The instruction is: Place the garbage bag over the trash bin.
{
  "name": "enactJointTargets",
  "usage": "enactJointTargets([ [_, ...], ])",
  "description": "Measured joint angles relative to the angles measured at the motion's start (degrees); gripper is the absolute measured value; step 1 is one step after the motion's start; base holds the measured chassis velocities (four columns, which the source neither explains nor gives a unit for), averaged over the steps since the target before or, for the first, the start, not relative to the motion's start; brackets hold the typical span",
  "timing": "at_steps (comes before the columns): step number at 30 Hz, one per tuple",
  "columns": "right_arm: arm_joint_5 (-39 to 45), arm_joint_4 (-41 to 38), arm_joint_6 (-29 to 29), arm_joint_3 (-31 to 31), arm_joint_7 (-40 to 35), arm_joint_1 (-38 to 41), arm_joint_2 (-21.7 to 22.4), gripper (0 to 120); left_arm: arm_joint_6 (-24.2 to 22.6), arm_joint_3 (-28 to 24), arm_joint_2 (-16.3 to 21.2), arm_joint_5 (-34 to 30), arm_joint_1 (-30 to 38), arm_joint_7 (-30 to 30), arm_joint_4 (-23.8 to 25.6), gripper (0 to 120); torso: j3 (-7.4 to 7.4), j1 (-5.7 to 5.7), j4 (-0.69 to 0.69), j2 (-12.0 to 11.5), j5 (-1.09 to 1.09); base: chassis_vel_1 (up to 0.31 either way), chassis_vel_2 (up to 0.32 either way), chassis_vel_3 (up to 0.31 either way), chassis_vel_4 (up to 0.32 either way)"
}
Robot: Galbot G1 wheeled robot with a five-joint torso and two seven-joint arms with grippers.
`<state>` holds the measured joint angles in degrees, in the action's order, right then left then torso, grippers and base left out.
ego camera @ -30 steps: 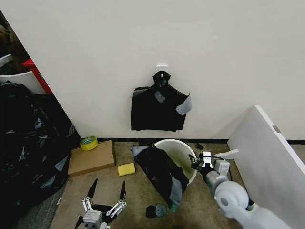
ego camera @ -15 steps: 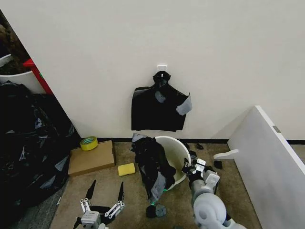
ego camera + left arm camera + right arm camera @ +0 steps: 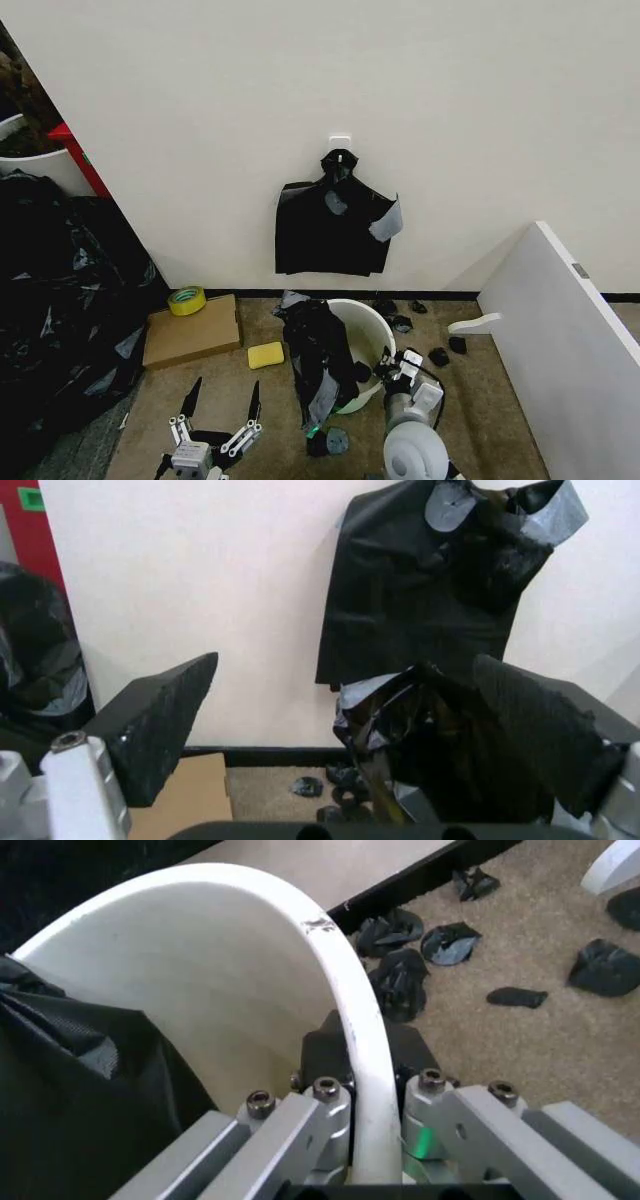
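The white trash bin (image 3: pixel 372 325) stands on the floor below the wall and looks tilted. The crinkled black garbage bag (image 3: pixel 322 360) hangs over its left rim and down its outer side. My right gripper (image 3: pixel 388 368) is at the bin's near right rim. In the right wrist view the right gripper (image 3: pixel 365 1140) is shut on the rim of the trash bin (image 3: pixel 200 982), one finger inside and one outside, with the garbage bag (image 3: pixel 70 1095) across the bin. My left gripper (image 3: pixel 222 415) hovers open at the lower left, apart from both. From the left wrist, the left gripper (image 3: pixel 345 667) faces the garbage bag (image 3: pixel 440 750).
A flat black bundle (image 3: pixel 335 225) hangs from a wall hook. A heap of black sheeting (image 3: pixel 60 300) fills the left. A cardboard box (image 3: pixel 193 330) with a yellow tape roll (image 3: pixel 186 299), a yellow sponge (image 3: pixel 265 354), black scraps (image 3: pixel 440 355) and a leaning white board (image 3: pixel 560 330) surround the bin.
My right arm has drawn back toward me, and the bin in its grip has slid left and nearer with the bag on it. The left gripper has barely moved.
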<state>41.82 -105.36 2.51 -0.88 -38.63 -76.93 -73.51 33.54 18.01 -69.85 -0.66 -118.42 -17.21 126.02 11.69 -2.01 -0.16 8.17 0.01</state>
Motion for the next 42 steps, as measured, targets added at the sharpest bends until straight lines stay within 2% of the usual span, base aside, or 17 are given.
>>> enactJointTargets([
  [9,-0.8,1.6,2.3,0.2,2.1,-0.5,-1.3,2,0.1,-0.2,-0.1,0.3,-0.3,0.0,0.0,100,0.00,0.00,0.00,0.0,0.02,0.000,0.000,0.000,0.000],
  [11,-1.1,0.8,2.1,0.2,2.1,-1.1,-0.7,11,0.0,-0.6,-0.1,0.4,-0.3,-0.1,0.0,100,0.01,0.00,0.01,0.0,0.03,0.000,0.000,0.000,0.000],
  [13,-1.3,0.2,2.0,0.2,2.2,-1.5,-0.4,13,-0.3,-0.9,-0.1,0.5,-0.2,-0.2,0.1,100,0.01,0.00,0.02,0.0,0.04,0.000,0.000,0.000,0.000],
  [15,-1.6,-1.2,1.8,0.2,2.3,-2.4,0.6,23,-1.5,-1.9,0.2,0.7,0.1,-0.7,0.4,100,0.01,0.00,0.02,0.0,0.06,0.000,0.000,0.000,0.000],
  [17,-1.6,-1.4,1.8,0.2,2.3,-2.5,0.7,23,-1.6,-1.9,0.3,0.7,0.2,-0.7,0.4,100,0.01,0.00,0.02,0.0,0.05,0.000,0.000,0.000,0.000],
  [18,-1.9,-2.7,1.7,0.0,2.3,-3.0,1.5,32,-2.8,-2.7,0.7,0.7,0.7,-1.0,0.7,100,0.01,-0.01,0.02,0.0,0.02,0.000,0.000,0.000,0.000],
  [22,-3.1,-6.2,1.7,-0.8,2.5,-4.3,3.3,47,-6.9,-4.2,2.7,0.1,2.8,-1.4,1.9,100,0.01,-0.01,0.01,0.0,0.02,0.000,0.000,0.000,0.000],
  [23,-3.6,-7.0,1.7,-1.1,2.5,-4.7,3.8,54,-8.2,-4.4,3.4,-0.4,3.6,-1.4,2.4,100,0.01,-0.01,0.02,0.0,0.02,0.000,0.000,0.000,0.000],
  [27,-5.8,-9.0,2.1,-2.1,2.8,-5.9,4.9,62,-12.5,-4.8,5.9,-3.3,6.3,-1.4,3.7,100,0.01,-0.01,0.01,0.0,0.02,0.000,0.000,0.000,0.000],
  [29,-7.2,-10.5,2.3,-2.9,3.0,-6.8,5.6,72,-17.1,-4.8,7.9,-6.7,8.5,-1.4,4.8,100,0.01,-0.01,0.01,0.0,0.02,0.000,0.000,0.000,0.000],
  [33,-10.6,-13.5,2.5,-4.1,3.0,-8.6,6.6,90,-30.1,-4.9,13.7,-17.9,13.7,-1.4,6.1,100,0.01,-0.01,0.01,0.0,0.01,0.000,0.000,0.000,0.000],
  [34,-10.6,-13.5,2.5,-4.1,3.0,-8.6,6.6,90,-30.1,-4.9,13.7,-17.9,13.7,-1.4,6.1,100,0.01,-0.01,0.01,0.0,0.01,0.000,0.000,0.000,0.000],
  [38,-12.6,-16.0,2.3,-4.4,3.3,-9.9,7.0,99,-37.7,-5.3,18.9,-26.7,20.1,0.5,3.8,100,0.01,-0.01,-0.03,0.0,0.00,0.000,0.000,0.000,0.000],
  [42,-15.1,-16.0,3.2,-3.2,6.1,-8.9,8.0,100,-39.4,-5.6,20.1,-28.6,22.9,1.6,1.7,100,0.01,-0.01,0.03,0.0,0.03,0.000,0.000,0.000,0.000],
])
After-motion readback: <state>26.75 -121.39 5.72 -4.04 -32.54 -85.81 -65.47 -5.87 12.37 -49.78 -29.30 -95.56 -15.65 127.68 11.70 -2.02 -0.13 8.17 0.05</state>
